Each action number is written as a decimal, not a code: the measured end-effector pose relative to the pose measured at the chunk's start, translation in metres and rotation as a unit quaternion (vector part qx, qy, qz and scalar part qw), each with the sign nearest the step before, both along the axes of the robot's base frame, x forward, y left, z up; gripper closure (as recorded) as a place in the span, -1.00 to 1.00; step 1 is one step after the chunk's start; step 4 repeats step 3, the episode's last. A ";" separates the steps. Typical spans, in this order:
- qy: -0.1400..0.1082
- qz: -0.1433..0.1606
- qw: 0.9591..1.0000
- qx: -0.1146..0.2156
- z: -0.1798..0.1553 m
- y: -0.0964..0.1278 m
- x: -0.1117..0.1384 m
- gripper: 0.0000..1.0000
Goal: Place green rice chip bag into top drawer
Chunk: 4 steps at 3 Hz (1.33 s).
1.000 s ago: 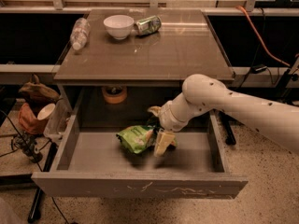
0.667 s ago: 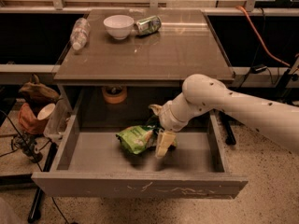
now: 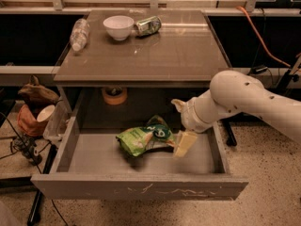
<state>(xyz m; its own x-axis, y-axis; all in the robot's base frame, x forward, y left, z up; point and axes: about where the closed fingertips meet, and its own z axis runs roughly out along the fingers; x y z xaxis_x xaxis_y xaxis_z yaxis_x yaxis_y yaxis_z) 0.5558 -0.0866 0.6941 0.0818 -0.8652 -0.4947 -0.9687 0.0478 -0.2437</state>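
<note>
Drawer [image 3: 94,157] pulled right out under table [image 3: 164,55], grey floor showing. Arm [image 3: 244,95] comes in from the R, over drawer's R wall. Bag [image 3: 141,140] lies on drawer floor, approx centre, dark-green patch up at its R end. Gripper [image 3: 181,124] is inside drawer just R of bag; jaws apart, nothing btwn them. Lower finger [image 3: 185,144] is just beside bag's R edge; touching or not, can't tell. On tabletop, back L: bottle [image 3: 79,34], bowl [image 3: 118,26], can [image 3: 148,25].

Change vs a sec ago: gripper has slid R, off the bag, and bag now shows wider where the finger covered it. Bag's pos on the floor is otherwise the same. Reads as release done, arm backing off. So placement looks complete. What's left is prob just getting arm clear w/o catching bag's edge and dragging it along.
</note>
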 end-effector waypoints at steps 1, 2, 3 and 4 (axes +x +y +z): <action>-0.025 -0.071 0.996 -0.045 0.059 -0.054 -0.037 -1.00; -0.062 -0.140 0.984 -0.093 0.145 -0.107 -0.074 -1.00; -0.113 -0.192 0.966 -0.133 0.256 -0.144 -0.110 -1.00; -0.113 -0.192 0.966 -0.133 0.256 -0.144 -0.110 -1.00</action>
